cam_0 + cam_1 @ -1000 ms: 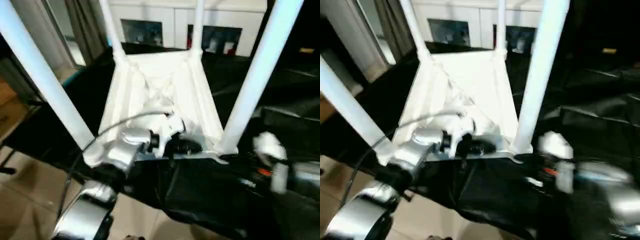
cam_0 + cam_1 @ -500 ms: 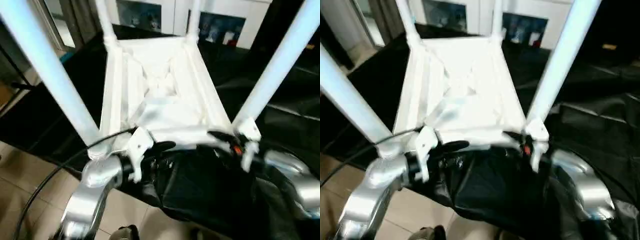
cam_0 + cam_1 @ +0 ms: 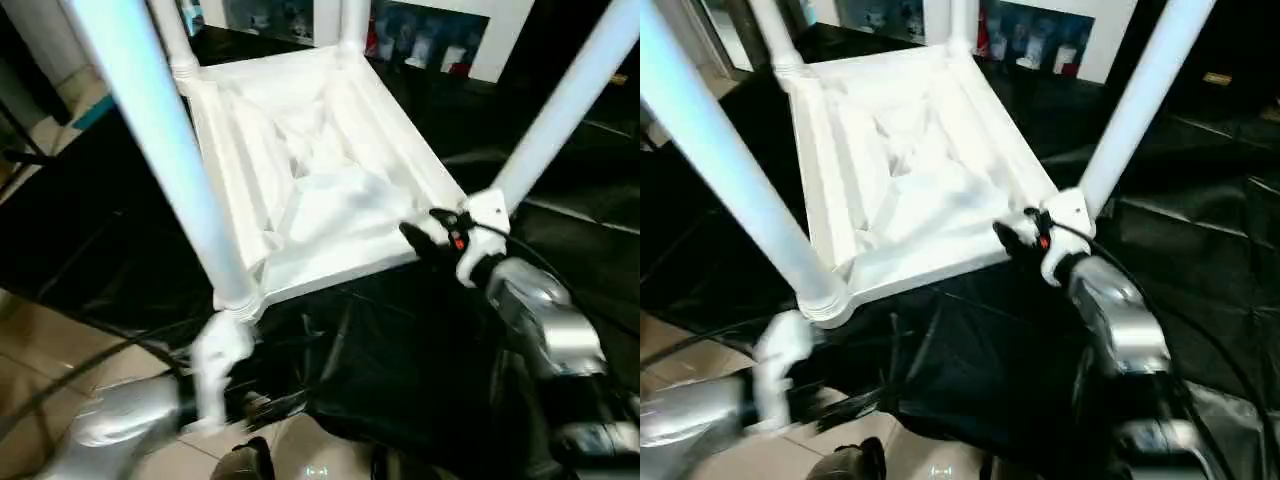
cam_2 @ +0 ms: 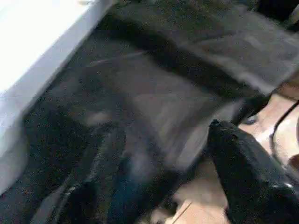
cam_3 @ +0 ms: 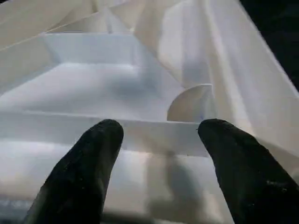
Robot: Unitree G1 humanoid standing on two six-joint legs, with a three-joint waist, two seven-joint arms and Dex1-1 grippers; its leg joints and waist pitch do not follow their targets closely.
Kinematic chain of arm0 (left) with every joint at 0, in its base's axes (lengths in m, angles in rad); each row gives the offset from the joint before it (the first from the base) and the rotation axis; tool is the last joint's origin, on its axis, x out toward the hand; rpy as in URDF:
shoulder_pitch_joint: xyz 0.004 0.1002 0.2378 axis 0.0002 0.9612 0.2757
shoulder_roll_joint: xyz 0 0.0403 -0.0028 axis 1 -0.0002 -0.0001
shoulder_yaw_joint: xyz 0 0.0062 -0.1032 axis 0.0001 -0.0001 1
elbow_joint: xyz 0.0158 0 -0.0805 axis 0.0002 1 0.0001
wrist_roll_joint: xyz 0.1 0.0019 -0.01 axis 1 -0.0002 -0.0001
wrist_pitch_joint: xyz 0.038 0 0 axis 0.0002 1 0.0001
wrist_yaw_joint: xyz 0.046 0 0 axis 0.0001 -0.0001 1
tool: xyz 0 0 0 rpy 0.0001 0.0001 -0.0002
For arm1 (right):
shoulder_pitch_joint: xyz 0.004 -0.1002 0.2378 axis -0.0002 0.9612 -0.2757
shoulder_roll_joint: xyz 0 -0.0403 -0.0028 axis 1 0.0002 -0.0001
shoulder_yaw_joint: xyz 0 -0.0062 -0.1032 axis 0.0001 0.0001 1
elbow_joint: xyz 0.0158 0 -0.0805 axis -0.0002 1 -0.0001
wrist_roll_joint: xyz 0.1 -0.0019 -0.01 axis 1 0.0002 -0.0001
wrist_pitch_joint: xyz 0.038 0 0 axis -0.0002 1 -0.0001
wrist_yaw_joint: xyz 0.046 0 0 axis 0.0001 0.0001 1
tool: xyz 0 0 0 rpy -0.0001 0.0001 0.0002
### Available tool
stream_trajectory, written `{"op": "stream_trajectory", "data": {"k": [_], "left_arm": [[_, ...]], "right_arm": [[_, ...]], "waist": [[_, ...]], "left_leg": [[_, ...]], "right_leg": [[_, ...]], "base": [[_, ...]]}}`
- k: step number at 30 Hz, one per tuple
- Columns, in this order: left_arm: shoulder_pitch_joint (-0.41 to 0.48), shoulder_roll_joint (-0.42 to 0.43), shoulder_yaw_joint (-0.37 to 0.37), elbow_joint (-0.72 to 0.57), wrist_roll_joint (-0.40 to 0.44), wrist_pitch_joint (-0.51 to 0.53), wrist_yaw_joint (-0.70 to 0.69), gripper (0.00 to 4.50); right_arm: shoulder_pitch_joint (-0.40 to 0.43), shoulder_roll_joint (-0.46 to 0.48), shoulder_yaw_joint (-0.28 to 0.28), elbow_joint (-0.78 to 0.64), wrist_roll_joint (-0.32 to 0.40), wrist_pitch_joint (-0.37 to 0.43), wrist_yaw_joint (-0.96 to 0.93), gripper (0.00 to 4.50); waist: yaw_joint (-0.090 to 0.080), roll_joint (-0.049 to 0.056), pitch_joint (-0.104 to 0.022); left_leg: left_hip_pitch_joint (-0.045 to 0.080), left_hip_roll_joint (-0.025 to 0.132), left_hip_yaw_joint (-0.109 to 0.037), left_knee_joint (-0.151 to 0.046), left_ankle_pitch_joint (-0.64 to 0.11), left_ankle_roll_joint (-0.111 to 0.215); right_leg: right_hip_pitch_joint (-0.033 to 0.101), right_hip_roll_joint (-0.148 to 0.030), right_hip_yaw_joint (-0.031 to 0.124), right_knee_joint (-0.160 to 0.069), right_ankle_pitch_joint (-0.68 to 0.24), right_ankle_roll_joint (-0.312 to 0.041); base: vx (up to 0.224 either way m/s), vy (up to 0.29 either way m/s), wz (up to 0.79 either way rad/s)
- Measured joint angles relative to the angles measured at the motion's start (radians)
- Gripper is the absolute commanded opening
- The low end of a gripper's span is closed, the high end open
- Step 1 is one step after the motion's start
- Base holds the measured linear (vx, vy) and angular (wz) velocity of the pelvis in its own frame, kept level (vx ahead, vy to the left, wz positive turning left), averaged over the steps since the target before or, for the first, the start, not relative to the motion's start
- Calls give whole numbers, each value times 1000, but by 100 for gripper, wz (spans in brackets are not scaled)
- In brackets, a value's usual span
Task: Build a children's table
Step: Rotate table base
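Black cloth (image 3: 400, 370) under upturned table (image 3: 320, 190)

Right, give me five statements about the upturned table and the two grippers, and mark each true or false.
1. The children's table lies upside down with its legs pointing up. True.
2. The right gripper is at the tabletop's near edge, fingers apart. True.
3. The left gripper is clamped around a leg. False: it is open, off the table, over the black sheet.
4. The table rests on bare tiled floor. False: it sits on the black sheet.
5. A cabinet with glass doors stands behind the table. True.
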Motion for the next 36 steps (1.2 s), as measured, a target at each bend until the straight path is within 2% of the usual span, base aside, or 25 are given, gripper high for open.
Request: {"op": "stream_trajectory", "data": {"k": [3, 4, 6, 9, 12, 13, 16, 18, 22, 25, 30, 36], "left_arm": [[29, 47, 93, -1, -38, -2, -17, 386], [31, 54, 111, 0, -51, -6, -18, 386], [27, 77, 190, 3, -89, -17, -17, 407], [-1, 83, 253, 6, -121, -20, -15, 433], [-86, 68, 288, 19, -205, -7, 4, 446], [-103, 68, 294, 21, -219, -4, 7, 446], [-142, 59, 267, 27, -243, 11, 12, 446], [-154, 44, 256, 42, -244, 13, 18, 446], [-219, 4, 195, 91, -253, 20, 25, 446], [-276, -39, 134, 145, -237, -1, 34, 446], [-366, -83, 65, 253, -166, -65, 92, 446], [-464, -154, -29, 401, -90, -125, 143, 446]], "right_arm": [[-1, 0, -16, 15, 7, -22, 6, 325], [3, 0, -21, 13, 15, -26, 12, 325], [46, -11, -34, -32, 47, -26, 56, 325], [88, -23, -37, -84, 74, -15, 97, 325], [214, -54, -52, -200, 116, -4, 148, 325], [231, -60, -52, -213, 123, -3, 157, 325], [282, -72, -49, -239, 112, 18, 154, 325], [319, -72, -46, -218, 93, 32, 140, 325], [322, -48, -50, -188, 52, 19, 55, 325], [292, -21, -31, -140, 1, -7, -11, 325], [227, 16, 3, -80, -29, -10, -48, 325], [117, 64, 48, 27, -62, -41, -45, 325]], "waist": [[5, 1, 0], [6, 1, 0], [8, 0, 0], [5, -1, -1], [21, -2, -5], [19, -2, -6], [15, -1, -13], [14, -2, -14], [13, 0, -15], [11, 0, -16], [4, -2, -20], [4, -3, -22]], "left_leg": [[0, 1, 0, -1, 1, -1], [0, 1, 0, -1, 1, -1], [0, 2, 0, 0, 4, 3], [1, 2, 0, 1, 4, 3], [1, 5, 0, 3, 4, 3], [2, 5, 0, 4, 4, 3], [3, 5, 0, 8, 4, 3], [3, 5, 0, 13, 4, 3], [10, 4, 0, 14, 2, -3], [17, 3, 0, 14, 4, -6], [17, 4, -2, 18, 5, -7], [15, 6, -4, 20, 8, -9]], "right_leg": [[0, 1, -1, 0, 0, 0], [0, 0, -1, 0, 0, 0], [1, 1, -1, 1, 0, 0], [1, 2, -1, 1, 0, 0], [4, 3, -1, 3, 0, -1], [5, 3, -1, 3, 0, -1], [5, 2, 0, 9, -1, -1], [4, 2, 1, 16, -1, -1], [9, 2, 5, 20, 2, -5], [14, 3, 10, 22, 2, -5], [13, 14, 21, 22, 5, -2], [11, 17, 21, 23, 18, -7]], "base": [[0, 0, 0], [0, 0, 0], [0, 0, 0], [0, 0, 0], [0, 0, 0], [0, 0, 0], [0, 0, 0], [0, 0, 0], [-29, -1, 1], [-58, 0, 1], [-21, 0, -1], [0, 0, 0]]}}
